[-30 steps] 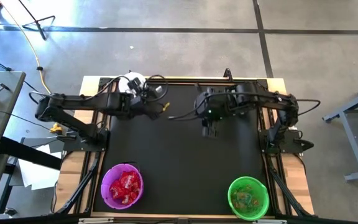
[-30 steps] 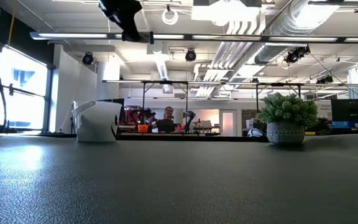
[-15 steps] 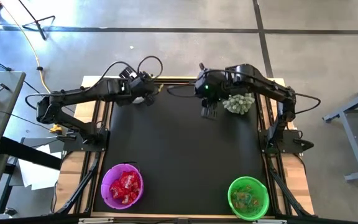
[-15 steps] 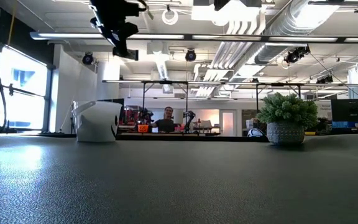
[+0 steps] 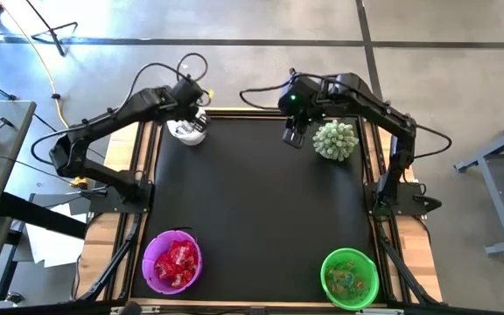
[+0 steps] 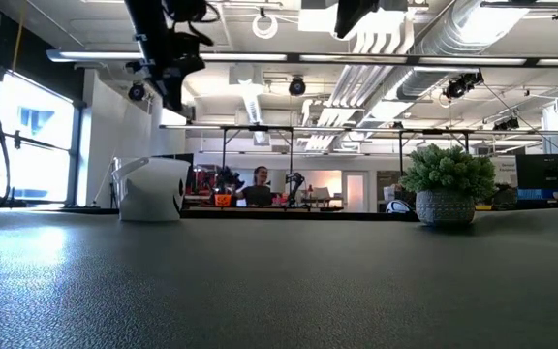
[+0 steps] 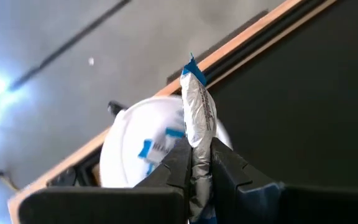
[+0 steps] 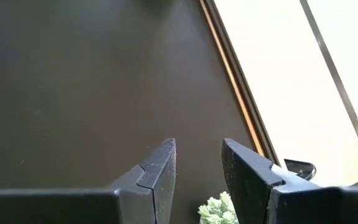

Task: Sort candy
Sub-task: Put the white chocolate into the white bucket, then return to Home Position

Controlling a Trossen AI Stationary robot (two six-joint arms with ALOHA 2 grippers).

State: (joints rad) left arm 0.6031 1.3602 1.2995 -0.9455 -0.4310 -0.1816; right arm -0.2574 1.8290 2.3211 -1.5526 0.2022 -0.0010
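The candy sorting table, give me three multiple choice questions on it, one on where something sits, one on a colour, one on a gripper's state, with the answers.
1. Where is the left gripper?
A. above the white bowl at the table's far left corner
B. over the green bowl
C. beside the plant

2. What colour is the bowl that holds the red candy?
A. white
B. purple
C. green

3. How does the right gripper stand?
A. shut on a red packet
B. open and empty
C. shut on the plant

Answers: 1 A, its wrist view looks down on the white bowl. 2 B, the red packets lie in the purple bowl in the high view. 3 B, its fingers stand apart with the mat and the top of the plant showing between them.
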